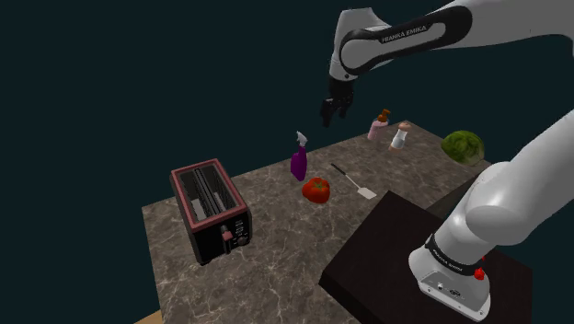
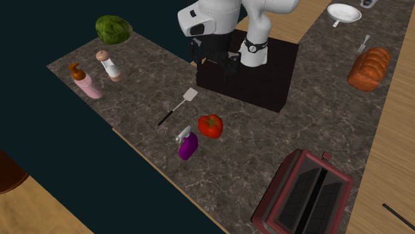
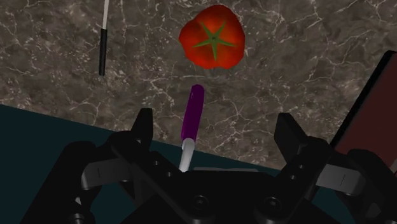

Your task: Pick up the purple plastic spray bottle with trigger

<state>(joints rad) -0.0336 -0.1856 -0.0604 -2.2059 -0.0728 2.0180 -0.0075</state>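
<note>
Spray bottle (image 3: 192, 108) trigger partly hidden behind jaws' base; toaster (image 2: 312, 193) cut by second exterior view's edge.

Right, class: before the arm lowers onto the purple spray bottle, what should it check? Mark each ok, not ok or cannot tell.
1. Black gripper open: ok.
2. Purple spray bottle with pale trigger upright: ok.
3. Bottle between the fingers, seen along the gripper: ok.
4. Fingers touching bottle: not ok, gripper hangs above.
5. Room for a finger beside the red round tomato: cannot tell.
</note>
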